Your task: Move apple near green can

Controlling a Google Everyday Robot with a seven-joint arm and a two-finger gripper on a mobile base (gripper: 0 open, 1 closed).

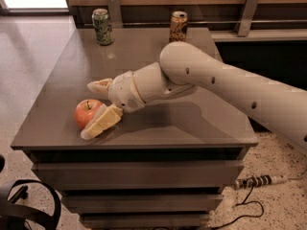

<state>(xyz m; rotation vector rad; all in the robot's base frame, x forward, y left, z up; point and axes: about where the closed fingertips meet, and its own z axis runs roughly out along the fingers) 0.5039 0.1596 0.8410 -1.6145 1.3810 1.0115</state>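
The gripper [90, 110] is bracketing the apple [84, 111] with fingers [103, 122] apart, and should be centring on it before clamping.

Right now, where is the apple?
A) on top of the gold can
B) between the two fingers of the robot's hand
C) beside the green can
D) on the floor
B: the hand is at the table's front left, its fingers open either side of the apple.
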